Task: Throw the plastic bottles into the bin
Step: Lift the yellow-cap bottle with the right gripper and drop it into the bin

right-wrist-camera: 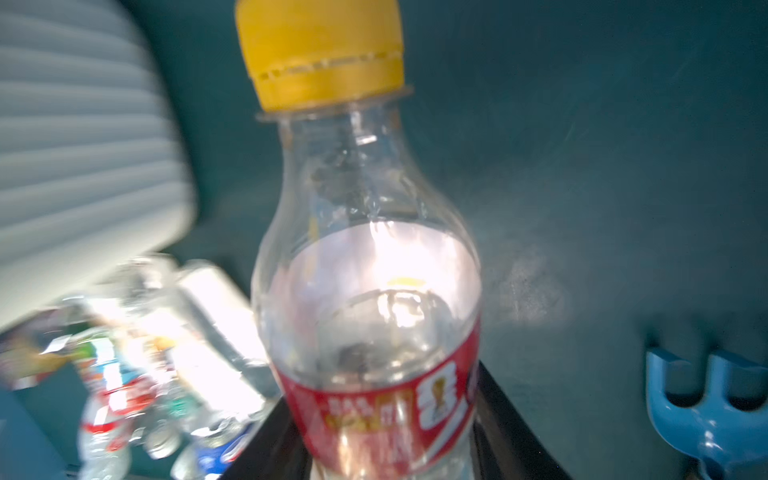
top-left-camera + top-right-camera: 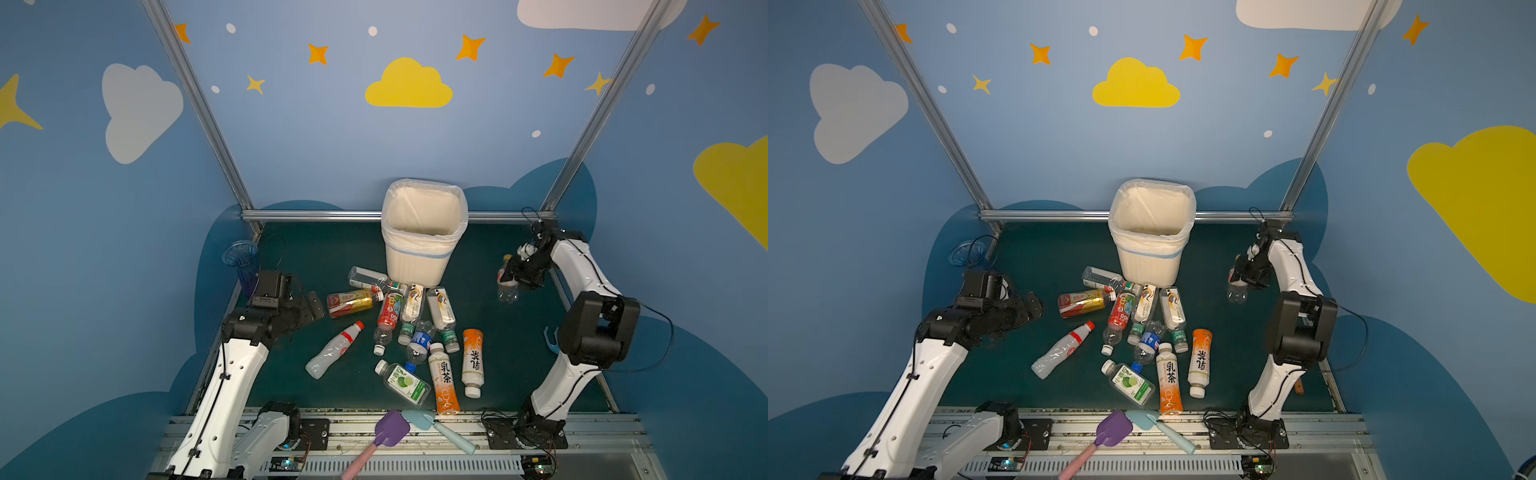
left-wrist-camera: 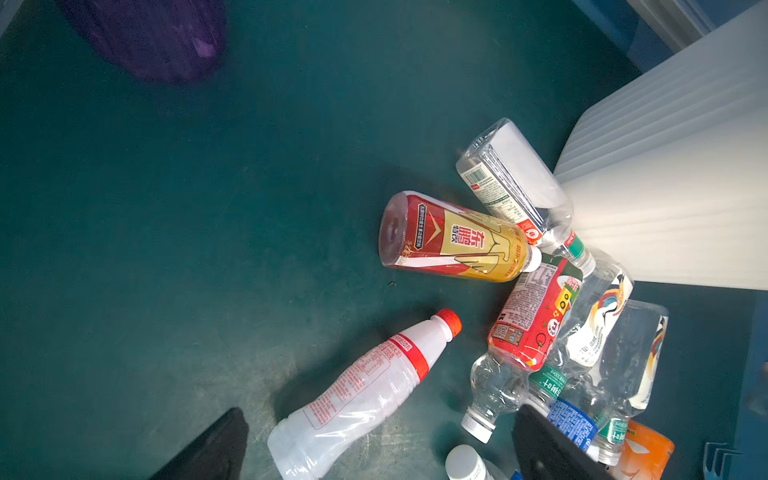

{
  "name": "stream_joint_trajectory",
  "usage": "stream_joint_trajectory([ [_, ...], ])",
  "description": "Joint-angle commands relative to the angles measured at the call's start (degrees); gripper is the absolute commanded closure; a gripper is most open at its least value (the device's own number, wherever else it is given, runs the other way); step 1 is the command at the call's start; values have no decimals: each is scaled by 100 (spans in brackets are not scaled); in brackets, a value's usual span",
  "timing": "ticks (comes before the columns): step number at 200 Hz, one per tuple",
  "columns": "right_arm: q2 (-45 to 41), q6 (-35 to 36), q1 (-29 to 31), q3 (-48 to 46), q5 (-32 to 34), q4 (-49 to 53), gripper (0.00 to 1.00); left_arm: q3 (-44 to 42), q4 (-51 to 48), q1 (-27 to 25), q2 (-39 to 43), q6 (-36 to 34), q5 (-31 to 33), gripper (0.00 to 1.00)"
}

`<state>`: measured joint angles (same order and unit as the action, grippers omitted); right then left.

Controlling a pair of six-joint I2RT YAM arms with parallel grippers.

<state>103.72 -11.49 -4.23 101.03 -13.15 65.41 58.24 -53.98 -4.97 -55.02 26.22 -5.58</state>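
1. Right gripper (image 2: 514, 275): jaws clamped on the labelled waist of the yellow-capped, red-labelled clear bottle (image 1: 368, 286). The bottle stands cap-up to the right of the bin (image 2: 419, 262), well apart from it. Whether its base touches the green mat (image 2: 316, 249) cannot be told.
2. Left gripper (image 2: 311, 309): jaws wide apart, holding nothing, over the mat's left side, near the red-and-gold bottle (image 2: 349, 302).
3. Bin: off-white, ribbed, bag-lined, upright at the mat's back centre.
4. Remaining plastic bottles (image 2: 415, 332): lying in a loose heap in front of the bin. One square-sided clear bottle (image 3: 511, 183) lies just beside the bin wall.
5. Purple shovel (image 2: 390, 428) and light-blue shovel (image 2: 419, 419): on the front rail.
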Motion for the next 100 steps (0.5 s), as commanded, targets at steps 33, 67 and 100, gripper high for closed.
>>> stream_joint_trajectory([
  [33,-153,-1185,969,3434,-1741,-141,20,133,41,14,-196,120,-290,0],
  [67,211,-1645,896,3753,-2114,-405,13,117,108,-49,-206,231,-461,0],
  [100,-1263,-1643,586,1447,-1829,-1183,12,-91,110,-248,-25,345,-492,1],
])
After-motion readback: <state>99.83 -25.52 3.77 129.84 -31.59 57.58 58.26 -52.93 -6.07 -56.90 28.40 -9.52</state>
